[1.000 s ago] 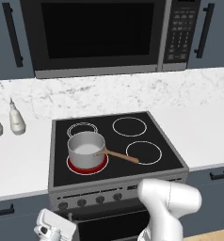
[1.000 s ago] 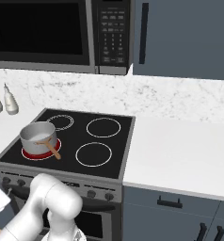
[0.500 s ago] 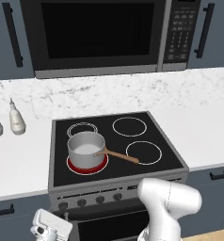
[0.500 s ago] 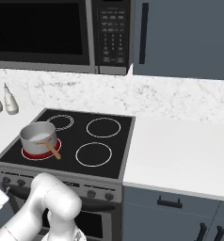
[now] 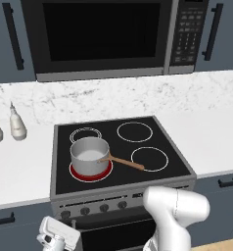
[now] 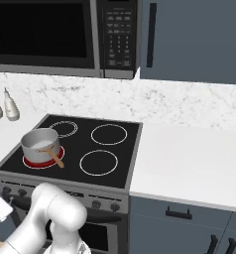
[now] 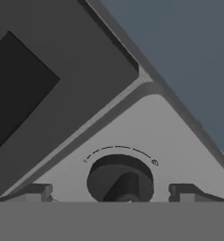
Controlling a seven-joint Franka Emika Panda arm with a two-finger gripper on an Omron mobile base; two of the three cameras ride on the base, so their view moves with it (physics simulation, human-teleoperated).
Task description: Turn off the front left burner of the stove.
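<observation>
While the front left burner (image 5: 90,171) glows red under a saucepan (image 5: 89,155) at the stove's (image 5: 173,165) front left corner, the gripper (image 7: 118,190) (fingers apart, holding nothing) faces a dark knob (image 7: 120,179)

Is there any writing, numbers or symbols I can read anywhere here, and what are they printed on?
Nothing reads as text.
Microwave keypad: button labels too small and blurred.
Stove knob: a dashed arc with a tiny mark at each end, too blurred to read.
Other stove knobs: too small to tell.
</observation>
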